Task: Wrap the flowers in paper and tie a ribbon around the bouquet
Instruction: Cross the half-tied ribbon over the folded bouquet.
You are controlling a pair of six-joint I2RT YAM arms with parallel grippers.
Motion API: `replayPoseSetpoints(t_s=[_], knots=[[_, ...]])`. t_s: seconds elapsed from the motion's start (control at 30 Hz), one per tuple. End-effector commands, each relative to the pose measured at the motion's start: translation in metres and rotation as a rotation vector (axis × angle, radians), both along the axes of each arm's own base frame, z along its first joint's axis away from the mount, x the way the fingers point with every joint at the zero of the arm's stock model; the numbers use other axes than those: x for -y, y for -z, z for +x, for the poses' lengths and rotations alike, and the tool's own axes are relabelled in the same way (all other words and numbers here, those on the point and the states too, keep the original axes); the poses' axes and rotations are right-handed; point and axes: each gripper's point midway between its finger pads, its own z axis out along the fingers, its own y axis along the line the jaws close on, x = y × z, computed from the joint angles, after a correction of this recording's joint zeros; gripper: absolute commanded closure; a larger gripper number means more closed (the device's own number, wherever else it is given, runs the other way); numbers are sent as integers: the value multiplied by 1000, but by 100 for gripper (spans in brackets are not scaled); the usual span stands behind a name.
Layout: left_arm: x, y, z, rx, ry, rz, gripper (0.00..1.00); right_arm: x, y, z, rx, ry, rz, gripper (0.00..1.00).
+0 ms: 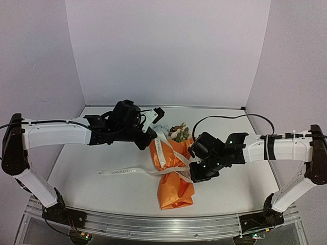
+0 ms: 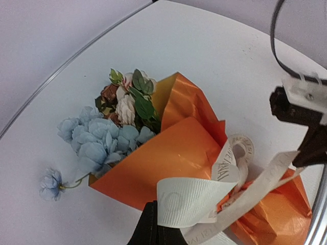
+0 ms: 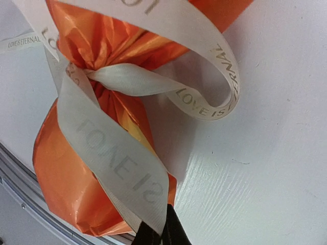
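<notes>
Two strands of the ribbon (image 3: 117, 163) are pinched: the right end effector (image 3: 156, 232) is clenched on one, the left end effector (image 2: 153, 224) on the other. The bouquet (image 1: 176, 184) lies mid-counter (image 1: 102, 194), narrow end nearest, and the ribbon is only loosely crossed at its waist. If they pull unevenly, I'd guess the loop slips off the crinkly paper (image 2: 173, 153) or drags the whole cone. Further back, one blue bloom (image 2: 51, 182) lies loose beside the flowers (image 2: 102, 135).

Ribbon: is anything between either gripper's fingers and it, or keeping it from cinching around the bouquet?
Nothing visible stands in the way. The left gripper and the right gripper are each shut on a length of the ribbon. The ribbon already crosses the pinched neck of the bouquet, directly against the orange paper.
</notes>
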Motion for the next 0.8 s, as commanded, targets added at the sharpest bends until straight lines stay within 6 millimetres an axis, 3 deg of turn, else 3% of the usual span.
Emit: replayPoseSetpoints(t_s=[0.0, 0.2, 0.3, 0.5, 0.77], knots=[[-18, -6, -44, -126, 110, 4, 100, 0, -31, 14, 72, -54, -39, 100], [-29, 10, -99, -317, 238, 59, 98, -15, -43, 43, -2, -9, 26, 100], [-24, 15, -129, -391, 317, 47, 96, -29, -46, 54, -75, 8, 77, 100], [6, 9, -174, -413, 477, 18, 95, -53, -51, 67, -148, -26, 135, 100], [67, -6, -209, -391, 709, 6, 95, -56, -50, 80, -208, -30, 176, 100]])
